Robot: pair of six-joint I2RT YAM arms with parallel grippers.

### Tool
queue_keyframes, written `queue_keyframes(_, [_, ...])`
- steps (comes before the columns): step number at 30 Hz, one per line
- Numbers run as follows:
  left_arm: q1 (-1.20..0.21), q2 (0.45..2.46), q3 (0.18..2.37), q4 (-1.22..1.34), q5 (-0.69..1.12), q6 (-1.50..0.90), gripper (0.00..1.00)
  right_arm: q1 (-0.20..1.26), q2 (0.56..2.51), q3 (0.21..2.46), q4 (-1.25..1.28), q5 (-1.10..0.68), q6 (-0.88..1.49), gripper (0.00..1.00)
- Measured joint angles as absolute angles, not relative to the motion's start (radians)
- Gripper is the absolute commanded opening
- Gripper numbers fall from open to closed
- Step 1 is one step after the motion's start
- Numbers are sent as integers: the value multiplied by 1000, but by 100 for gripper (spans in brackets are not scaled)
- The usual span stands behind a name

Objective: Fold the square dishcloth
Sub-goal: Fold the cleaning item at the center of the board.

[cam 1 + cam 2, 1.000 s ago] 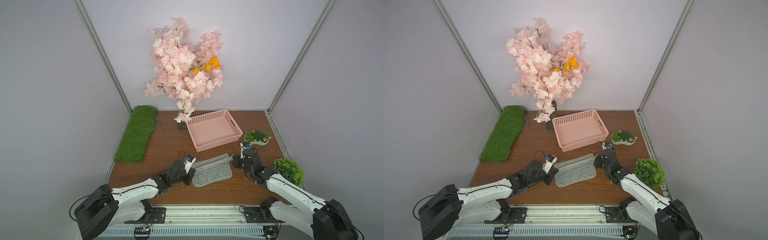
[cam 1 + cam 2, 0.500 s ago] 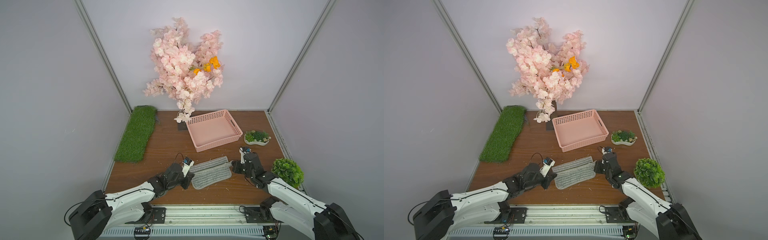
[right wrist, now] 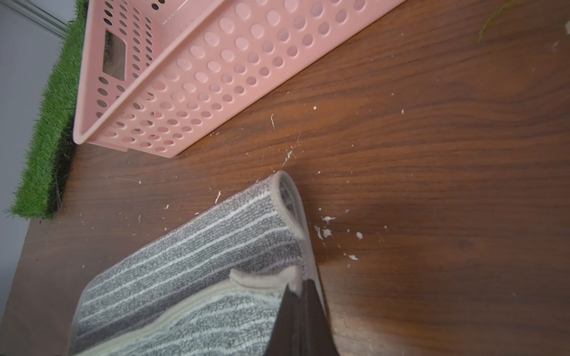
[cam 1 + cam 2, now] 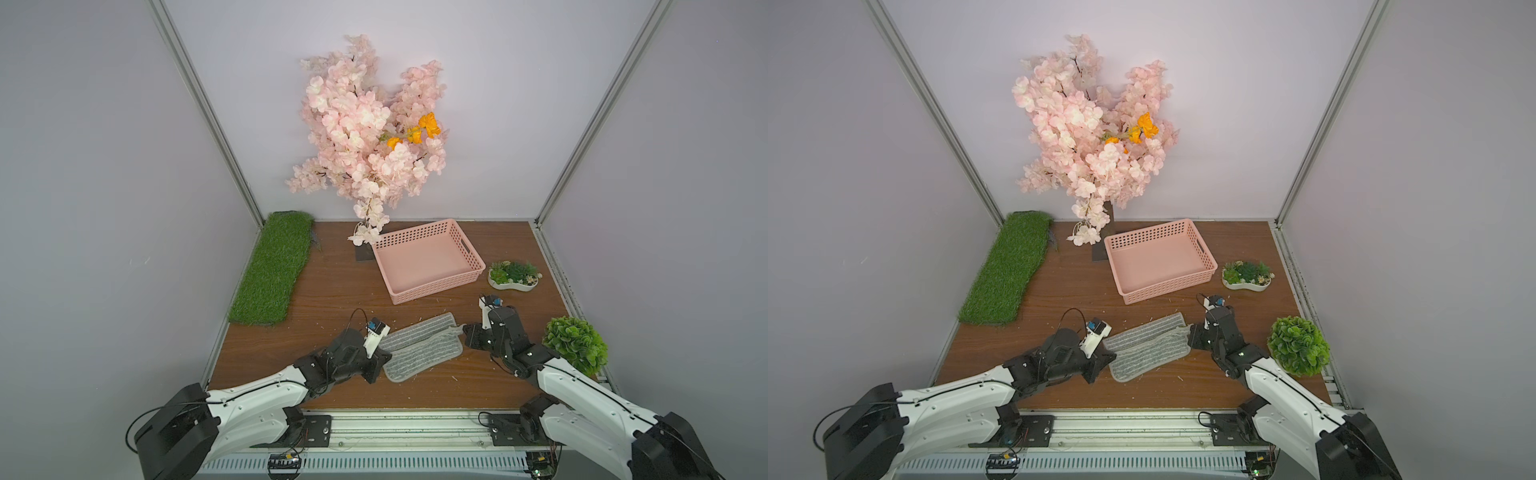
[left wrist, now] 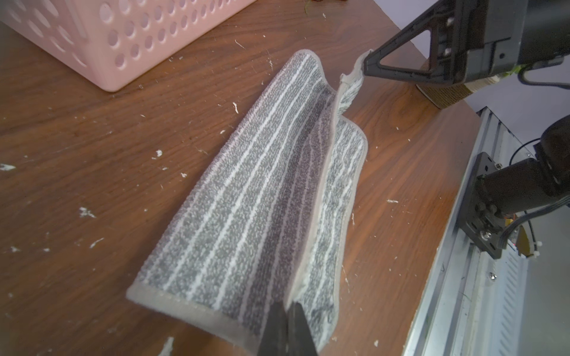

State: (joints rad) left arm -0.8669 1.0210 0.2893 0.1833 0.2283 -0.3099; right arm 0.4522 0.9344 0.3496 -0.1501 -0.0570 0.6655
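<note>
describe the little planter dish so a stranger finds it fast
Find the pink basket mid-table. Just right of it sits the planter dish. It is low, white and kidney-shaped with small mixed greens, unlike the taller round bush nearer the front.

Soft nubby cloth of the square dishcloth (image 5: 246, 200), matt wood-grain tabletop (image 5: 92, 138), smooth perforated plastic basket (image 5: 92, 61), bristly grass mat (image 4: 274, 266).

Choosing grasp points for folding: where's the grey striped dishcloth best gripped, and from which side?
Pinch the dishcloth at the trimmed corners of its lifted edge, each from its own outer end, low over the table. It lies thin and limp, so only the hem gives jaws a bite.
</note>
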Motion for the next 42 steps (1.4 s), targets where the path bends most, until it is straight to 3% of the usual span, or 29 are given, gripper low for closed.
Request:
queue_keyframes(14, [-872, 910, 258, 183, 244, -349, 1, 452, 886, 350, -183, -34, 690, 0])
queue_keyframes(25, [-948, 976, 224, 215, 314, -425, 6, 452, 917, 348, -202, -36, 700, 0])
queue_keyframes(27, [-977, 1002, 224, 223, 314, -440, 11, 452, 926, 342, -202, -39, 701, 6])
queue_keyframes(29, [-991, 1024, 224, 227, 313, -449, 21, 452, 937, 337, -203, -41, 707, 15])
queue_keyframes(35, [-995, 1032, 218, 215, 310, -472, 34, 451, 954, 331, -225, -10, 731, 38])
queue_keyframes(42, [-996, 992, 220, 189, 337, -482, 30, 451, 951, 333, -265, 39, 734, 45])
